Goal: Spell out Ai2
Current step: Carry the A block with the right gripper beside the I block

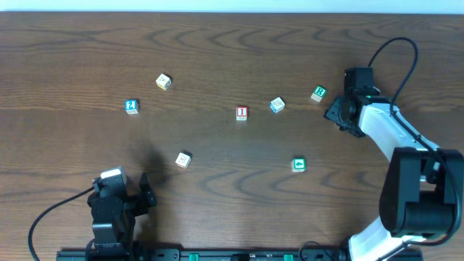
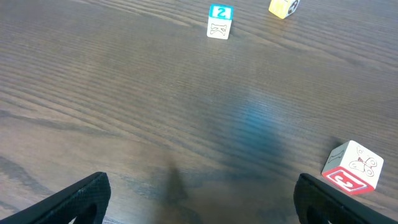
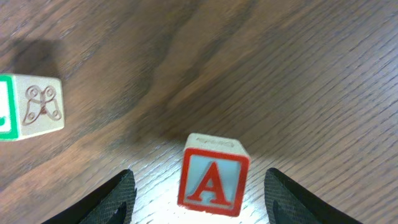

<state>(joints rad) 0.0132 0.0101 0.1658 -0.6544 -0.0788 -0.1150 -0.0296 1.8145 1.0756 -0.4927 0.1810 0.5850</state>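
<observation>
The A block stands on the table squarely between the wide-apart, empty fingers of the right gripper, letter facing the wrist, so this arm is the nearer one.

Black left arm, white-shelled right arm, thin black cables (looping)

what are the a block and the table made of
A block: probably light wood, matte. One side is pale and bare, and the top is painted with a red letter and border on light blue.
Table: dark brown wood or a wood-look laminate, with strong grain lines and a slight sheen. I can't tell which.
</observation>
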